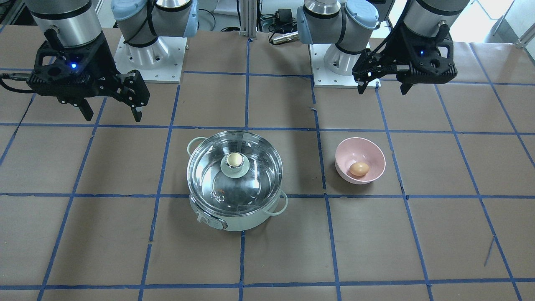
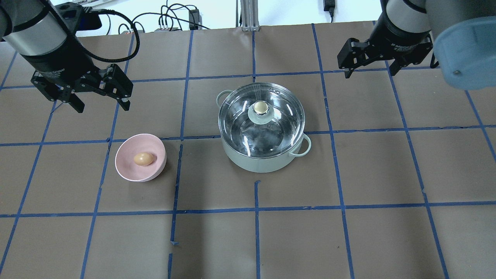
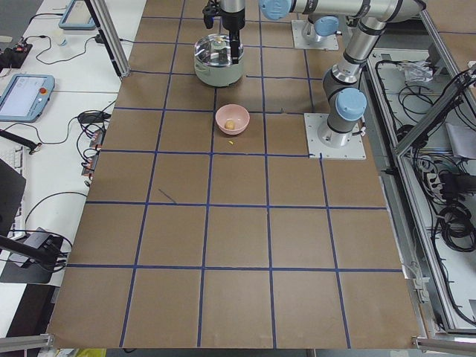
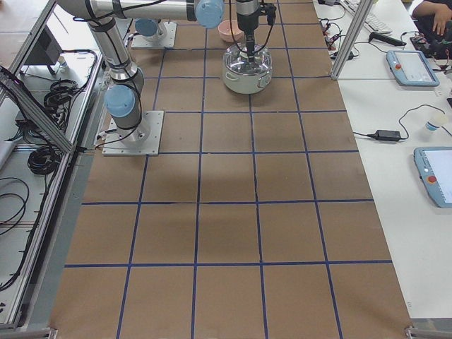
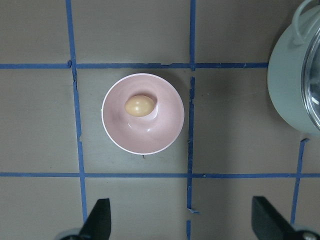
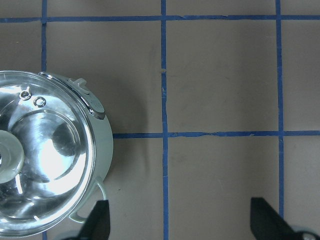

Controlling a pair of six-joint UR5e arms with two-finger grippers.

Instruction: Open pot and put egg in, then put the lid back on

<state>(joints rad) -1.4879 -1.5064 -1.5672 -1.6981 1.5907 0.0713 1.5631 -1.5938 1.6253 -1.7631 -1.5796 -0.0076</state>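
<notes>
The mint-green pot (image 1: 244,220) stands mid-table with the glass lid (image 1: 255,184) on it, its cream-gold knob (image 1: 234,159) upright. The pot (image 2: 255,163) and lid (image 2: 276,128) also show in the overhead view. The tan egg (image 2: 143,159) lies in a pink bowl (image 2: 128,170) to the pot's left in that view. My left gripper (image 2: 101,104) is open and empty, raised behind the bowl; its wrist view shows the egg (image 5: 139,106) below. My right gripper (image 2: 368,72) is open and empty, raised to the far right of the pot; its wrist view shows the lid (image 6: 55,165).
The table is brown paper crossed by a grid of blue tape (image 2: 255,209). The two arm bases (image 1: 146,54) stand on plates at the robot's edge. Operator desks with tablets and cables (image 3: 22,97) run along the far side.
</notes>
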